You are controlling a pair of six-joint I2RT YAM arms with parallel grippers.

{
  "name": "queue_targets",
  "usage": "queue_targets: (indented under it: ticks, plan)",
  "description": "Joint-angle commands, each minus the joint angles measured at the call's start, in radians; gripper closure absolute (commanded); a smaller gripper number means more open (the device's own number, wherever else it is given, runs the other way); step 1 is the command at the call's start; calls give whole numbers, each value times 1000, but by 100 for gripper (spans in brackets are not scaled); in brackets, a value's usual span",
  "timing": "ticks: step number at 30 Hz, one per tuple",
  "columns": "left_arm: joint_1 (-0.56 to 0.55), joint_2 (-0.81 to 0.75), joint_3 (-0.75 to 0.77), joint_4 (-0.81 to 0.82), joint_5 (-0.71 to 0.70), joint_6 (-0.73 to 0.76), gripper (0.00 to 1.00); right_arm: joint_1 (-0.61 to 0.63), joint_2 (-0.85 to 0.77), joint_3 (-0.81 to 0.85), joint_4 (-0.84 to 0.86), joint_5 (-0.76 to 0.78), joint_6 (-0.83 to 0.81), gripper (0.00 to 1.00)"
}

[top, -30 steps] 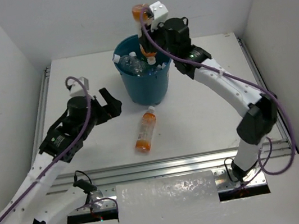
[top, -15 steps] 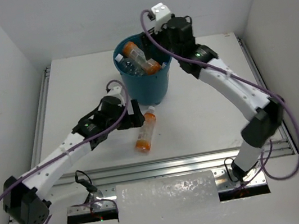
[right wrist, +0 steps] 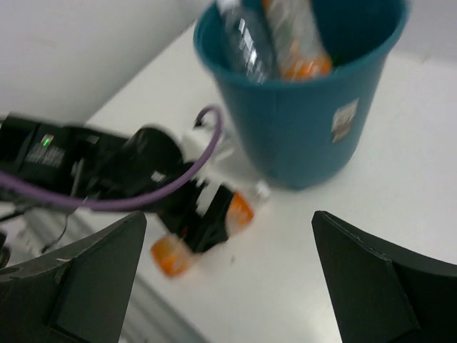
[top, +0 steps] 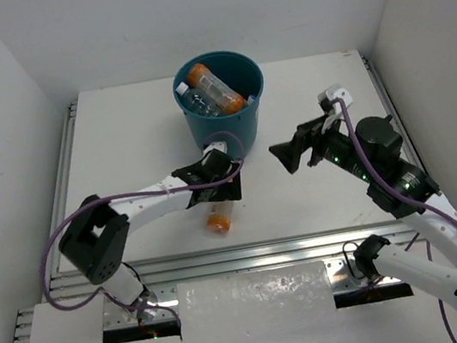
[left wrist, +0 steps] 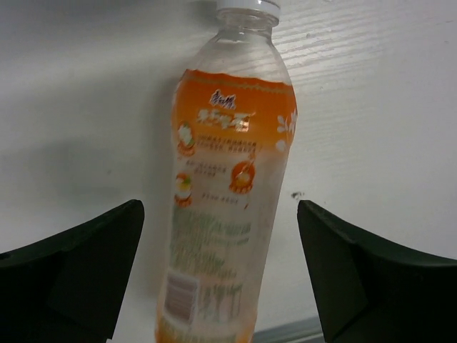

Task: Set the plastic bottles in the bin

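Observation:
One orange plastic bottle (top: 217,221) with a white cap lies on the white table just in front of the teal bin (top: 223,137). My left gripper (top: 217,192) sits low over its middle. In the left wrist view the bottle (left wrist: 228,179) lies between the open jaws, with a gap on each side. Inside the bin an orange bottle (top: 217,89) rests on clear ones (top: 195,100). My right gripper (top: 287,155) hangs open and holds nothing, right of the bin. Its wrist view looks down at the bin (right wrist: 300,136) and the table bottle (right wrist: 168,257).
A metal rail (top: 250,255) runs along the table's near edge, close in front of the lying bottle. White walls close in the table on the left, back and right. The left arm's purple cable (right wrist: 143,193) loops beside the bin.
The right gripper let its orange bottle fall into the bin, opened, and drew back to the right. The left arm swung across to the table bottle and came down around it.

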Motion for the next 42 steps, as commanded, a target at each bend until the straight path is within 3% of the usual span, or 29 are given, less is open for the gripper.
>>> queue_targets:
  ticks: [1, 3, 4, 5, 6, 10, 14, 19, 26, 34, 36, 39, 41, 42]
  plan:
    - [-30, 80, 47, 92, -42, -29, 14, -1, -48, -98, -14, -155, 85, 1]
    - [-36, 129, 58, 109, -60, -44, 24, -1, -87, -135, -2, -201, 110, 1]
    - [-41, 140, 62, 114, -66, -49, 59, -1, -95, -168, 7, -235, 115, 1]
    - [-44, 143, 70, 111, -75, -65, 75, -1, -104, -185, 6, -247, 115, 1]
    - [-53, 140, 73, 112, -92, -70, 85, -1, -117, -214, 7, -255, 110, 1]
    - [-61, 102, 87, 63, -115, -81, 100, -1, -188, -308, 29, -270, 116, 1]
    - [-122, -138, 67, 60, -77, -95, 100, -1, -242, -447, 183, -386, 251, 1]
    - [-182, -416, 3, 296, 183, -94, 100, -1, -199, -515, 316, -445, 363, 1]
    - [-210, -463, -65, 567, 478, -160, 100, -1, -190, -512, 518, -549, 461, 1]
    - [-231, -452, -71, 683, 521, -165, 100, 0, -196, -521, 676, -712, 521, 1]
    - [-231, -454, -65, 675, 511, -159, 100, 0, -213, -526, 607, -697, 480, 1]
    - [-231, -472, -56, 654, 489, -147, 100, 0, -278, -498, 386, -460, 402, 1]
    - [-231, -500, -56, 617, 436, -139, 100, -1, -332, -488, 302, -270, 379, 1]
    - [-231, -509, -53, 600, 408, -139, 100, -1, -352, -494, 297, -252, 372, 1]
